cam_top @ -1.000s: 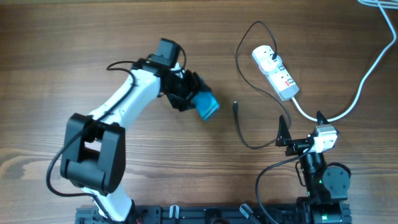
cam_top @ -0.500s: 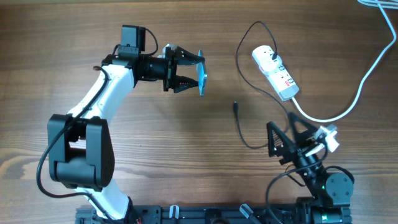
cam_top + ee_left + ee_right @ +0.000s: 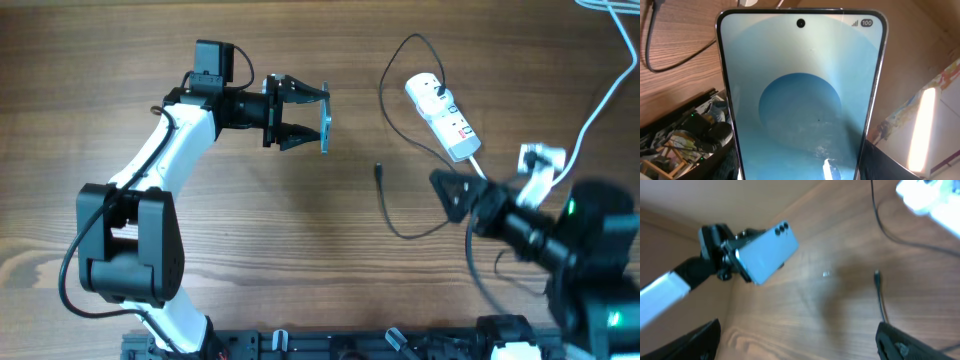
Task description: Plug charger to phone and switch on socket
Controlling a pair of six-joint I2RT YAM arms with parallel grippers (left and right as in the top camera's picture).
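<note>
The worst slip I can see is losing the phone (image 3: 801, 95). My left pincer (image 3: 319, 117) is clamped on it and holds it up off the table (image 3: 300, 260), edge-on from overhead, its screen facing my left wrist camera and its back facing my right one. If that hold is light, pushing a plug into it could twist it loose. I cannot see the port end of the phone, and if my fingers sit over it, the charger will not go in. My right pincer (image 3: 797, 330) is spread wide and holds nothing. It is blurred from overhead, so I cannot place it finely. The charger tip (image 3: 379, 170) is small and its cable (image 3: 386, 215) thin and limp, so a careless close could nudge the tip aside, grab it crooked, or catch only the cable. A hard pull might also drag the socket (image 3: 443, 115) or work the white plug (image 3: 440, 92) loose. The tip lies on the table between my two pincers, to the left of the right one, ahead of it and toward its right finger in the wrist view, not touching. The phone is well apart from the tip. The socket lies near my right pincer, on the far side.
</note>
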